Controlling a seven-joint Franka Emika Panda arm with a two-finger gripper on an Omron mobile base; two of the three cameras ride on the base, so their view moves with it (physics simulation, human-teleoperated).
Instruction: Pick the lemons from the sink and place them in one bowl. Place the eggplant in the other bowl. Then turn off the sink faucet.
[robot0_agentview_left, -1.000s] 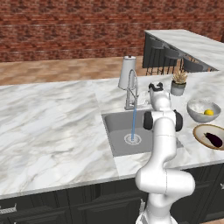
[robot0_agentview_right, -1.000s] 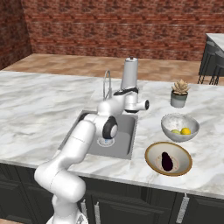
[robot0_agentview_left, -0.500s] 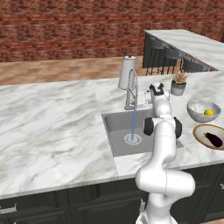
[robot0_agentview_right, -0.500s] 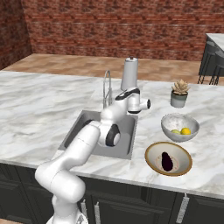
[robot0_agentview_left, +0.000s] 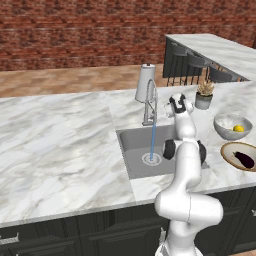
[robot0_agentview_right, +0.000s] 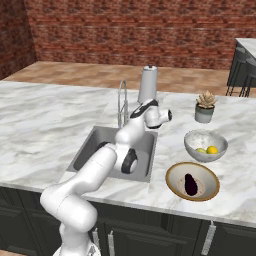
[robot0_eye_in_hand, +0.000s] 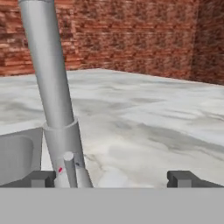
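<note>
Now lemons (robot0_agentview_right: 207, 149) are sitting in the grey bowl (robot0_agentview_right: 192, 145) and eggplant (robot0_agentview_right: 190, 183) in the tan bowl (robot0_agentview_right: 176, 188), so the faucet step is in hand. Gripper (robot0_eye_in_hand: 118, 178), jaws wide and empty, is hovering beside the faucet (robot0_eye_in_hand: 54, 100) base and lever (robot0_eye_in_hand: 69, 168); water is running into the sink (robot0_agentview_left: 135, 150). Next: push the lever off.

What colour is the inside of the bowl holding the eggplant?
Light cream, with a tan rim; the bowl shows best in the right base view.
</note>
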